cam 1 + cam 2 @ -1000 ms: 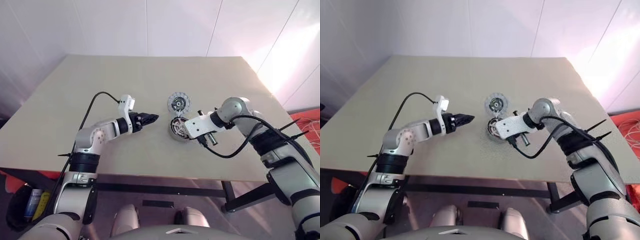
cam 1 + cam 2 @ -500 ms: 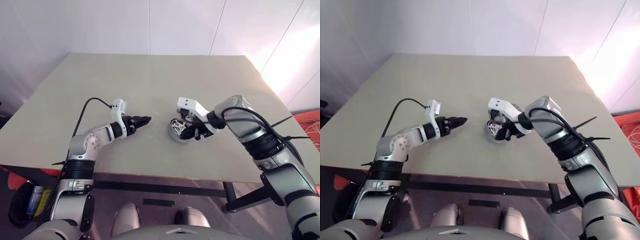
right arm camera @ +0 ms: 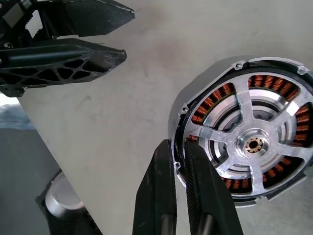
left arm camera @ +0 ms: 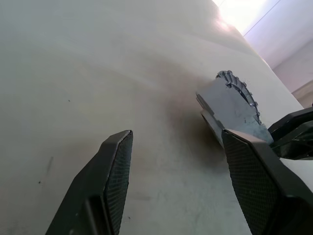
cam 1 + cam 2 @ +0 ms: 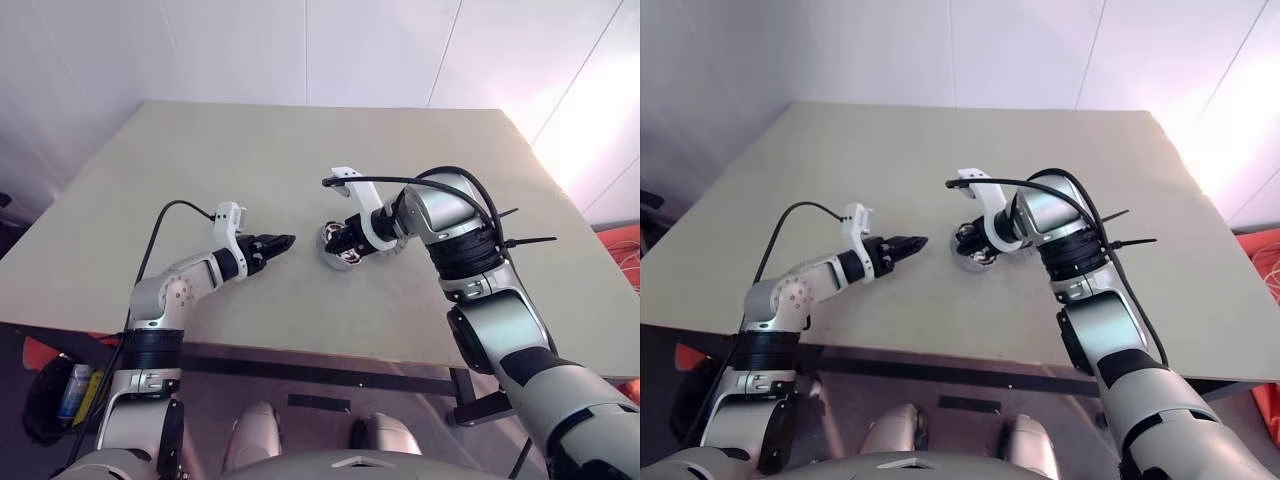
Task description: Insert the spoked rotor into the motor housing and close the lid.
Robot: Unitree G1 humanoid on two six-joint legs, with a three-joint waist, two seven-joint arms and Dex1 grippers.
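Two tools are seen over the table [image 5: 300, 140], close together near its middle. The right tool [image 5: 338, 238] is clenched, and its black fingers [image 3: 159, 196] appear to be pinched on the thin rim of the motor housing [image 3: 198, 81], one finger outside the wall and one over the face. The housing is tilted rather than laid flat, its open face upward and its grey side wall turned toward the left tool [image 5: 284, 241]. The spoked rotor [image 3: 254, 144] is already seated inside the housing: its silver spokes are seen across the opening, with the copper windings showing between them. The insertion is therefore judged done, and the lid is judged the part left to fit. The left tool is held released, its jaws spread wide and empty, low over the table and pointed at the housing. It is probably kept there to steady or receive the tilted assembly.
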